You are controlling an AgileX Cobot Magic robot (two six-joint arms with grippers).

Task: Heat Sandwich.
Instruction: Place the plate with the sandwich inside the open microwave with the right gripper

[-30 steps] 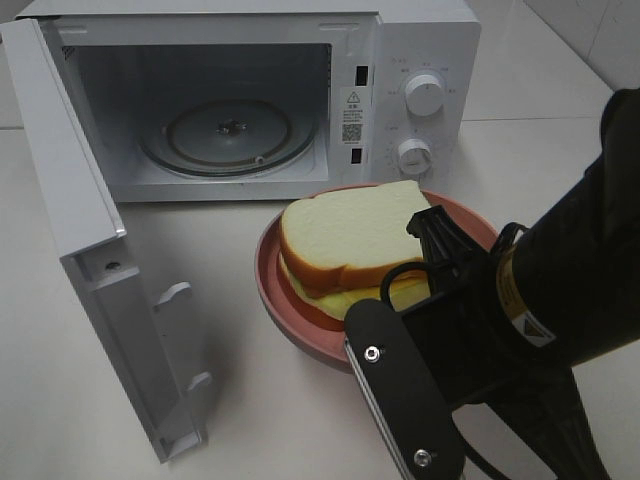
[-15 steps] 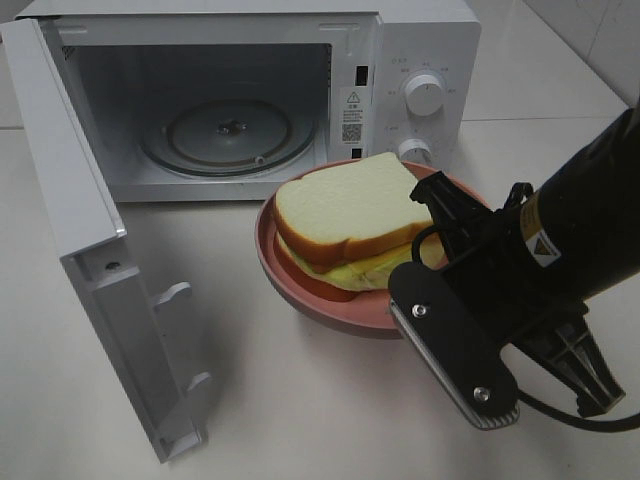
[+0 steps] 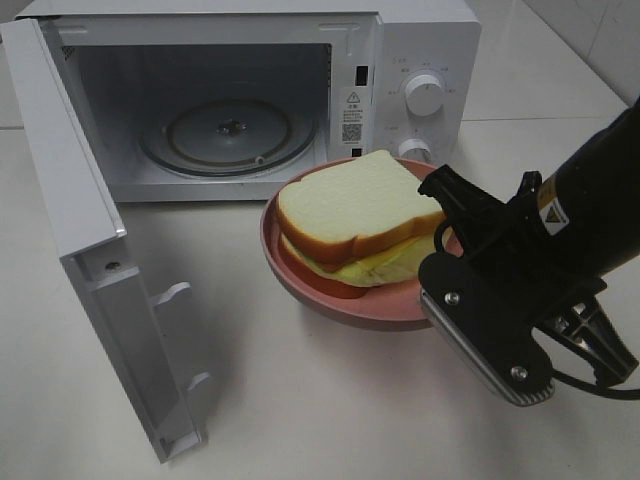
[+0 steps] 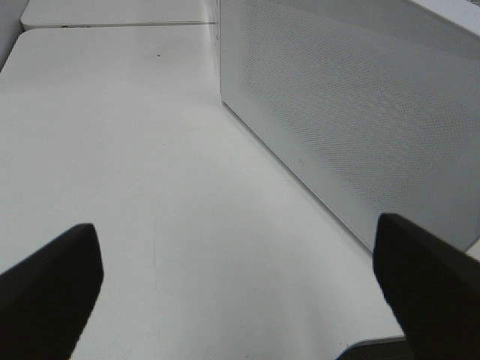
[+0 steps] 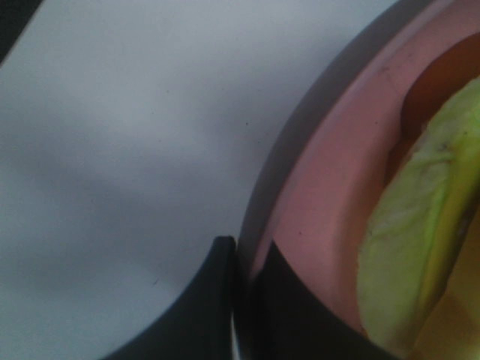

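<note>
Microwave [image 3: 420,40] upper frame, door [image 3: 90,250] swung wide at left. Bare table [image 3: 260,400] lower centre. Sandwich [image 3: 350,210] centre, on pink plate [image 3: 285,285], just before cavity. Right gripper [image 5: 246,259] clenched on plate rim. Left gripper [image 4: 240,292] spread wide, grasping nothing.

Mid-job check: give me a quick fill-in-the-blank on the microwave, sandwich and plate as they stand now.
The microwave door stands ___. The ___ lies on the pink plate. The right jaws are shut on the plate's ___. The turntable inside is ___.
Missing: open; sandwich; rim; empty.
</note>
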